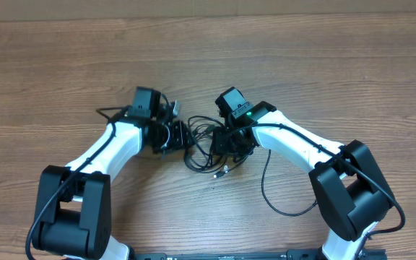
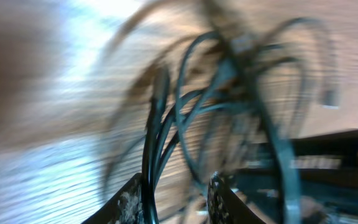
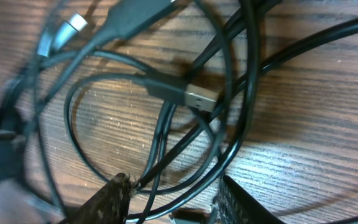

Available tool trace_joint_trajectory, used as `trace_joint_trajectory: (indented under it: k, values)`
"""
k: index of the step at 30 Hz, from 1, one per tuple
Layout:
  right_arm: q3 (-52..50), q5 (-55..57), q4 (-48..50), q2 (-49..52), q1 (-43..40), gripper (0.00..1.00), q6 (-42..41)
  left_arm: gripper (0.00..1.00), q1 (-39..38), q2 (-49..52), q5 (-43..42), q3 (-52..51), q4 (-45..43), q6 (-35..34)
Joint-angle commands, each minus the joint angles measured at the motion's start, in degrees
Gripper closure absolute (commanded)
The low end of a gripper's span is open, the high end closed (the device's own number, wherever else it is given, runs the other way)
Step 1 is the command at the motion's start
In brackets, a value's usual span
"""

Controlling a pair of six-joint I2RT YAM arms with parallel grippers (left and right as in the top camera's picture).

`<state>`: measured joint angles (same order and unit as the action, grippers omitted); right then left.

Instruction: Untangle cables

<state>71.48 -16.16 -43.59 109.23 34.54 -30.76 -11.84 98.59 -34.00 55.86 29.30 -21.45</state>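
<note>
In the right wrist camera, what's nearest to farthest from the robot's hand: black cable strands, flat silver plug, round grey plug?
1. Black cable strands, running down into the right hand at the bottom.
2. Flat silver plug, in the middle.
3. Round grey plug, in the top left corner.

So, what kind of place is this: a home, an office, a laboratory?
Most likely a robotics laboratory or test bench, though only the tabletop shows. The left arm and right arm are mounted at one edge of a wood-grain table, with thin black cables tangled between them.
</note>
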Motion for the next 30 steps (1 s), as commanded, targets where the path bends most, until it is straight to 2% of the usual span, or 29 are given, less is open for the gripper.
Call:
trace_joint_trajectory:
  k: [1, 11, 14, 17, 21, 25, 27, 30]
  values:
    - [1.22, -0.44, -0.52, -1.95, -0.02, 0.55, 2.69, 0.66, 0.17, 0.5, -12.55, 4.5, -0.33, 3.13]
    - [1.22, -8.68, -4.68, -1.97, -6.45, 0.52, 10.25, 0.63, 0.13, 0.52, -13.38, 5.6, -2.36, 3.08]
    - [1.22, -17.59, -5.68, -1.97, -10.86, 0.52, 16.5, 0.62, -0.66, 0.52, -11.67, 5.57, -2.12, 3.23]
    - [1.22, -23.8, -6.56, -1.95, -15.85, 0.51, 19.3, 0.62, -2.4, 0.52, -5.75, 5.53, -0.68, 3.23]
    - [1.22, -24.61, -8.17, -1.95, -21.4, 0.51, 19.32, 0.62, -5.6, 0.52, 3.72, 5.42, 2.21, 3.21]
    - [1.22, -22.62, -11.19, -1.97, -24.7, 0.51, 21.46, 0.62, -9.2, 0.52, 10.47, 5.38, 4.98, 3.19]
    - [1.2, -18.86, -13.22, -1.97, -25.57, 0.51, 21.9, 0.66, -10.71, 0.52, 14.8, 5.38, 7.02, 2.99]
    - [0.74, -14.29, -14.58, -1.95, -25.9, 0.51, 21.9, 0.7, -12.11, 0.52, 25.57, 5.38, 11.06, 0.61]
